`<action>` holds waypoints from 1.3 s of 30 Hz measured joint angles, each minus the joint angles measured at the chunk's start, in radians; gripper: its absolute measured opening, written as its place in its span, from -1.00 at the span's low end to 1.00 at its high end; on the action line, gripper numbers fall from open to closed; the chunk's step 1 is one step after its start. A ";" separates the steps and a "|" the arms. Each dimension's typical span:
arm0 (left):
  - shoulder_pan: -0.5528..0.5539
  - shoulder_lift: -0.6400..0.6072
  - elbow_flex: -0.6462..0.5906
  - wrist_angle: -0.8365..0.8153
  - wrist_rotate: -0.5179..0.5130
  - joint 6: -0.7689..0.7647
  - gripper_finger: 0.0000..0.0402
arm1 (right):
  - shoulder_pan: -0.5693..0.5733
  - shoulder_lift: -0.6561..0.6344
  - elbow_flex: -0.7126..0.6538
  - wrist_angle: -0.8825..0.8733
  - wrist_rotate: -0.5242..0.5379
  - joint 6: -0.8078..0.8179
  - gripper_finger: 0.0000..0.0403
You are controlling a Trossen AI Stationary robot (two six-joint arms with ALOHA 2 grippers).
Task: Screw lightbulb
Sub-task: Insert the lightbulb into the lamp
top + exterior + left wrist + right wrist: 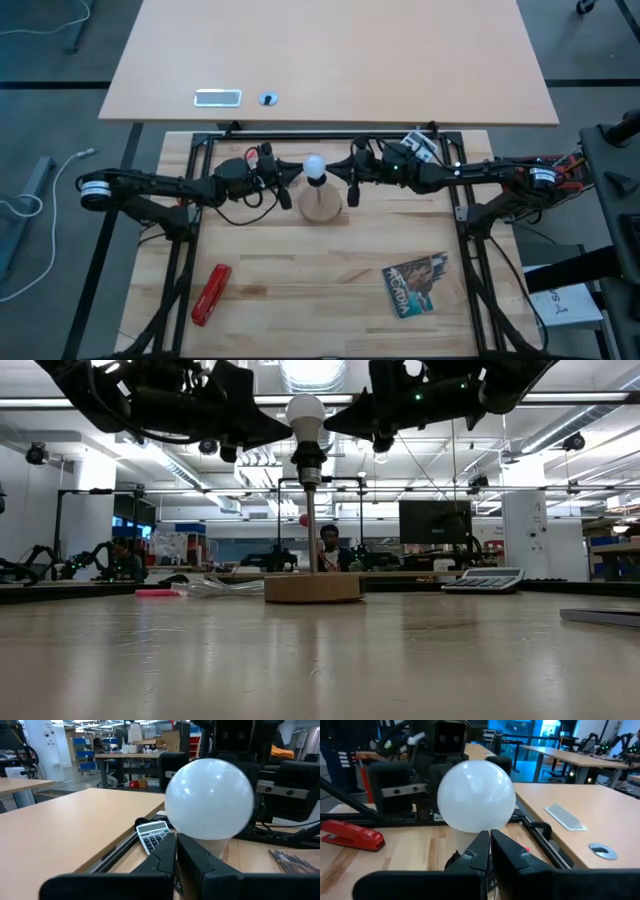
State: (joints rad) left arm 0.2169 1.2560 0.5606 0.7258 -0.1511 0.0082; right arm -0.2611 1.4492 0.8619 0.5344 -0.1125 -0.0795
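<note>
The white lightbulb point(305, 412) stands upright with its base in the black socket point(309, 458). The socket sits on a thin stem rising from the round wooden disc point(322, 206), which rests on the table. My left gripper point(176, 840) comes level from the table's left, shut, with its tips just under the bulb's round head. My right gripper point(489, 836) comes level from the table's right, also shut, with its tips at the same height. In the high view the two grippers point(297, 176) point(334, 172) face each other across the bulb point(314, 166). My left gripper's shut fingertips point(167, 845) stand at the bulb's neck point(215, 845) from the table's left; I cannot tell whether they touch it. My right gripper's shut fingertips point(482, 842) stand at the bulb's neck point(462, 837) from the table's right; I cannot tell whether they touch it either.
A calculator point(152, 834) lies at the table's far right, behind the right arm. A red stapler point(210, 293) lies near left and a magazine point(418, 285) near right. A second, lighter table point(330, 60) stands beyond the far edge. People sit in the room behind.
</note>
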 joint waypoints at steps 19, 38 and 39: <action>-0.034 -0.166 0.000 -0.217 0.057 0.006 -0.90 | 0.001 -0.001 0.000 -0.073 0.167 -0.023 -0.94; -0.037 0.008 0.001 0.053 0.006 0.009 -0.98 | 0.003 -0.002 0.000 -0.026 0.110 -0.045 -0.94; -0.037 0.011 0.004 0.051 -0.001 0.009 -0.97 | 0.005 -0.002 0.000 -0.028 0.109 -0.049 -0.94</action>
State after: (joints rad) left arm 0.1795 1.2673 0.5648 0.7772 -0.1519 0.0171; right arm -0.2557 1.4475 0.8620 0.5065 -0.0035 -0.1287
